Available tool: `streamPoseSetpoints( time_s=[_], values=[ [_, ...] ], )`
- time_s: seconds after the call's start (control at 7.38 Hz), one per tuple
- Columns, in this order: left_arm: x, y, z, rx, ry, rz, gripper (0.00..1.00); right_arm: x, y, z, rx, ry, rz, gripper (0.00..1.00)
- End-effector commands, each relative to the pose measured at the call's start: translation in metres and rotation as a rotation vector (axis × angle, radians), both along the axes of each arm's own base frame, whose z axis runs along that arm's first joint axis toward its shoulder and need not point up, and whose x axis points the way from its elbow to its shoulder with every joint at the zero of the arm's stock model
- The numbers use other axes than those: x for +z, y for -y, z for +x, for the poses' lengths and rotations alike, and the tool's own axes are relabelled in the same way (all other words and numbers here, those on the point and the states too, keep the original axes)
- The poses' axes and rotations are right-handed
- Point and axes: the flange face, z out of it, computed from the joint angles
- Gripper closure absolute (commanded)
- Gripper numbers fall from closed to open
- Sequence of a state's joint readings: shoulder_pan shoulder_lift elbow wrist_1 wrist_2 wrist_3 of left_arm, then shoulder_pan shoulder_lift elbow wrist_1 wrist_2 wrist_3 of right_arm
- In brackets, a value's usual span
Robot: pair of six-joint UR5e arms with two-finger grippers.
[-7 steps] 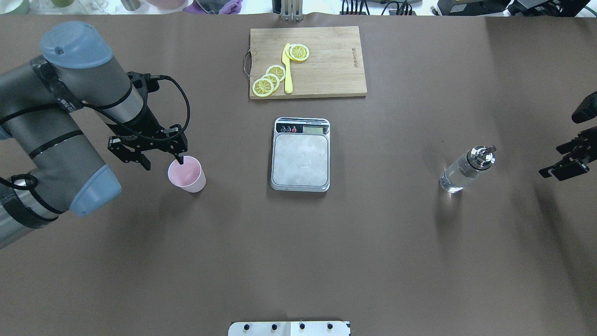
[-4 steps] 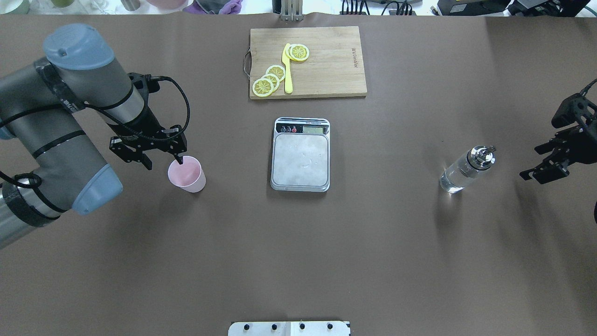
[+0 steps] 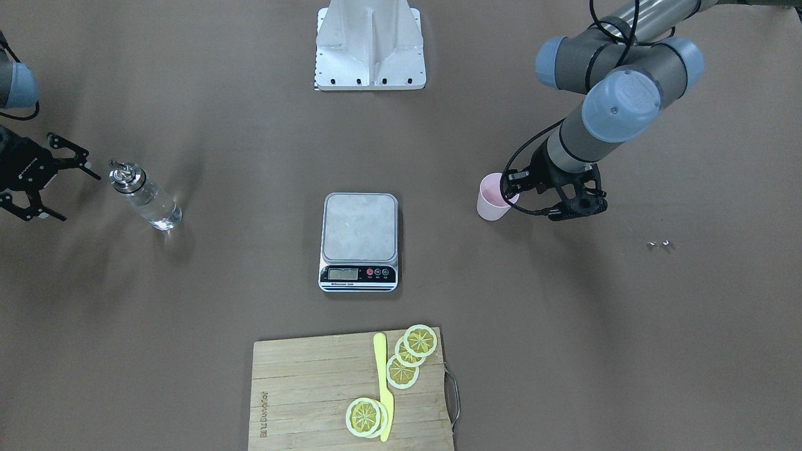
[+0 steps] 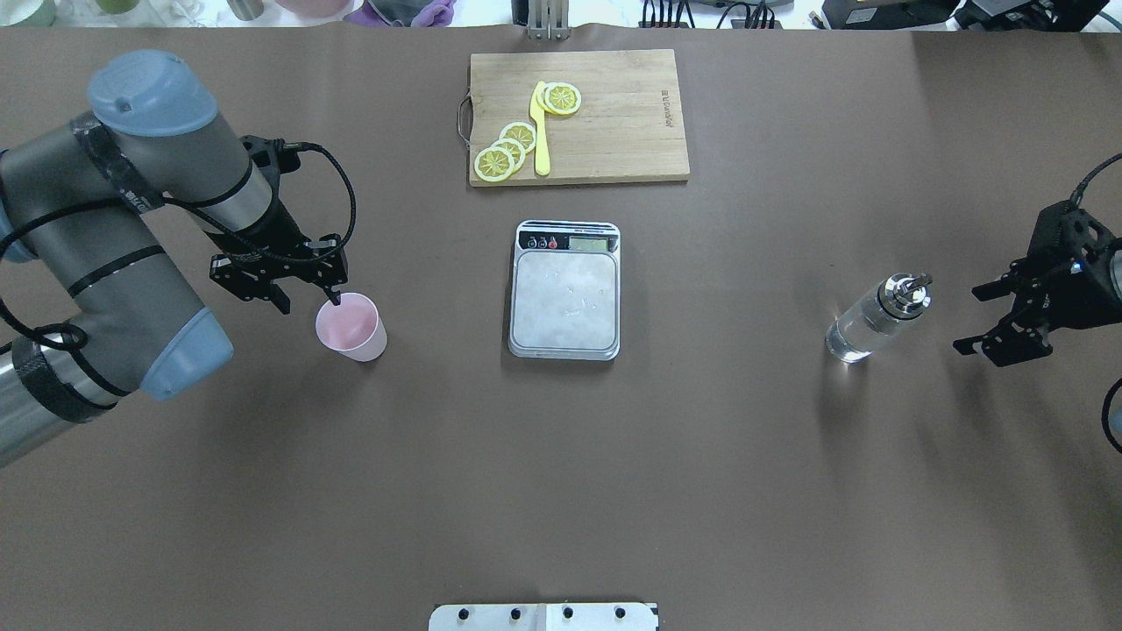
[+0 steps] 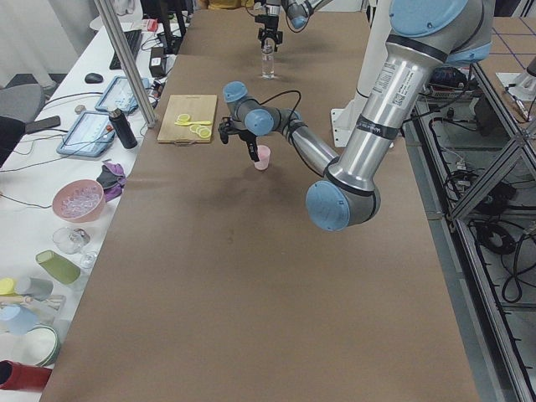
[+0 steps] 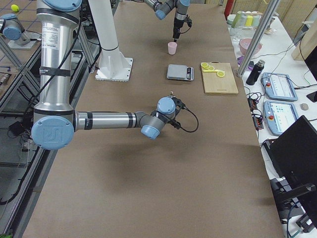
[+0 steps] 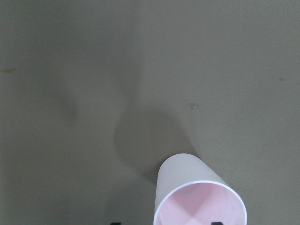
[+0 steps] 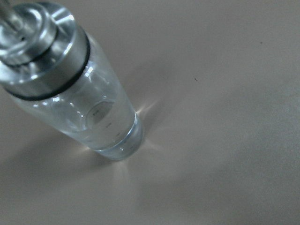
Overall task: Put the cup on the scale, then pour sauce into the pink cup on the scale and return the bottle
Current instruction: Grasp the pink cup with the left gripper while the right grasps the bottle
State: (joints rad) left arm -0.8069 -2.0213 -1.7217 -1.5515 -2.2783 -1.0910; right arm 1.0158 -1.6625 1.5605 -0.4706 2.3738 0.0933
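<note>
1. While its jaws stand apart, the left gripper (image 4: 308,305) straddles the wall of the cup (image 4: 352,329) at its 10 o'clock
2. The cup stands upright at 9 o'clock of the scale (image 4: 564,302), well apart
3. The bottle (image 4: 863,326) with sauce (image 4: 848,343) stands at the scale's 3 o'clock
4. The right gripper (image 4: 977,320) hangs spread at the bottle's 3 o'clock, not touching

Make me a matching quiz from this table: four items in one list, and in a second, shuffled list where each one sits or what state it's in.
Things
1. small pale pink cup
2. flat steel-topped kitchen scale
3. clear glass bottle with a silver spout
4. yellow knife

Places or states
A. lies on the wooden cutting board among lemon slices
B. stands upright, ungripped, beside the open right gripper
C. nothing on its platform, mid-table
D. the open left gripper straddles its wall

Pairs: 1-D, 2-C, 3-B, 4-A
</note>
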Motion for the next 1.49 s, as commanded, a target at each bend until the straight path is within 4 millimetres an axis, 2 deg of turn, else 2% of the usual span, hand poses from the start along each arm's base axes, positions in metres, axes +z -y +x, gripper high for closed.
streamPoseSetpoints(
  time_s=[0.0,0.14,0.68,1.08,1.35],
  values=[
    [0.006,0.003,0.004,-0.003,0.001,0.0,0.34,0.006,-0.015,-0.004,-0.015,0.092,0.084,0.0],
    [0.005,0.001,0.007,-0.012,-0.004,-0.006,0.35,0.008,-0.018,-0.006,-0.019,0.126,0.117,0.0],
    [0.006,-0.007,0.012,-0.007,-0.019,-0.001,0.36,-0.017,-0.005,-0.021,-0.016,0.188,0.173,0.0],
    [0.006,-0.015,0.023,-0.008,-0.008,-0.01,0.39,0.005,-0.01,-0.042,-0.025,0.258,0.154,0.0],
    [0.006,-0.02,0.029,-0.013,0.005,0.003,0.45,0.007,-0.015,-0.049,-0.026,0.267,0.162,0.0]
  ],
)
